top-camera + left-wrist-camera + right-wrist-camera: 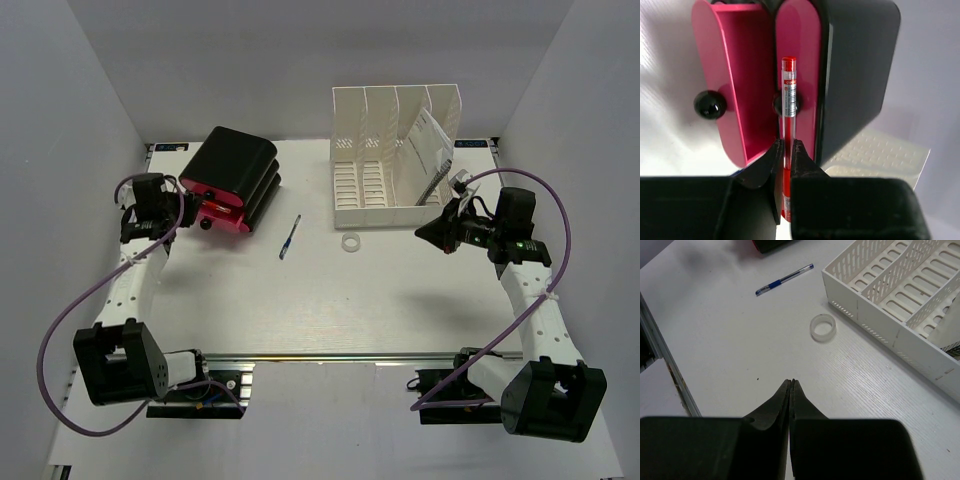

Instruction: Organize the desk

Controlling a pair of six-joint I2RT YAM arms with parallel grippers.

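At the 10 o'clock corner of the desk (330,310), the white tabletop ahead of both arm bases, the left gripper (785,146) is clamped on a red pen (788,95) in front of the pink drawer fronts of a black drawer unit (240,165). Near centre lie a blue pen (290,237) and, at its 3 o'clock, a clear tape ring (351,242), with a white file rack (370,190) at the desk's 1 o'clock. At 3 o'clock the right gripper (791,384) hovers over the desk, jaws fully closed on nothing.
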